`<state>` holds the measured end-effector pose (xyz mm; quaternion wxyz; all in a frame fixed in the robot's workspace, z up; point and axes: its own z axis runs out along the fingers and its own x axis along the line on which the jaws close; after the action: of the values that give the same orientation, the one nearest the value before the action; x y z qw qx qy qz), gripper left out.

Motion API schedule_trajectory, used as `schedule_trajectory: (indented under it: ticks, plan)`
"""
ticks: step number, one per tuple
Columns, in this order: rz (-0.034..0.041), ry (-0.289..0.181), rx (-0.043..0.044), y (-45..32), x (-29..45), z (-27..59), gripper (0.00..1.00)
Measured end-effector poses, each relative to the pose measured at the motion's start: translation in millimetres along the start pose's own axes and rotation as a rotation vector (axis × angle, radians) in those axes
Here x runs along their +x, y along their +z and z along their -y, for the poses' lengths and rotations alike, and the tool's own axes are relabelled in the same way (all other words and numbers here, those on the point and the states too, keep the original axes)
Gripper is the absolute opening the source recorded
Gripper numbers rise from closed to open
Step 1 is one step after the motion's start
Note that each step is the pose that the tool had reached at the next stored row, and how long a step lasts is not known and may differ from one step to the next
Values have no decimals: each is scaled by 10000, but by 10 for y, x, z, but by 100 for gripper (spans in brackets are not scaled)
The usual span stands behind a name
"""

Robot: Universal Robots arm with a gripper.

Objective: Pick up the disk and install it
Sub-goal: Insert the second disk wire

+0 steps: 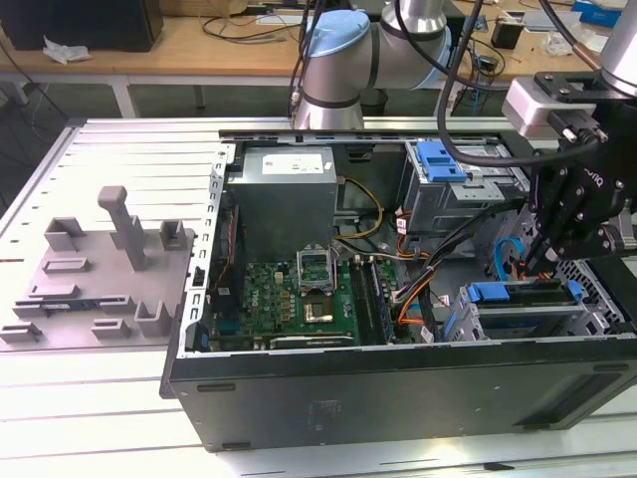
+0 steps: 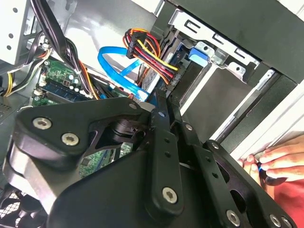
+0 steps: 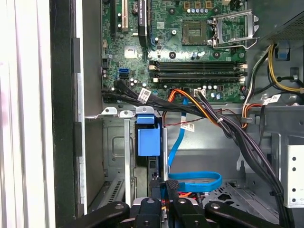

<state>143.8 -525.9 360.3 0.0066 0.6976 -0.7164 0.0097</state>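
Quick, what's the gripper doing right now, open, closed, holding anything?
Gripper: black fingers close together low inside the open black computer case, over the blue flat cable; a grip on anything cannot be told.

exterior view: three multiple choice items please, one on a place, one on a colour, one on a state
1. The power supply sits: A in the computer case, toward the exterior view's left; B on the floor; C on a chair.
2. The motherboard is: A red; B green; C white.
3. The computer case is: A closed; B open on top; C wrapped in foil.

Answers:
1. A: the grey box lies inside the case walls.
2. B: the board is plainly green.
3. B: cables and board show from above.
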Motion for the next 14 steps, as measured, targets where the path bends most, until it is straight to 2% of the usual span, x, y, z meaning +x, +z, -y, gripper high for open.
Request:
schedule_trajectory:
  ticks: [14]
  plan:
    - [-3,-1,0,33,10,8,16]
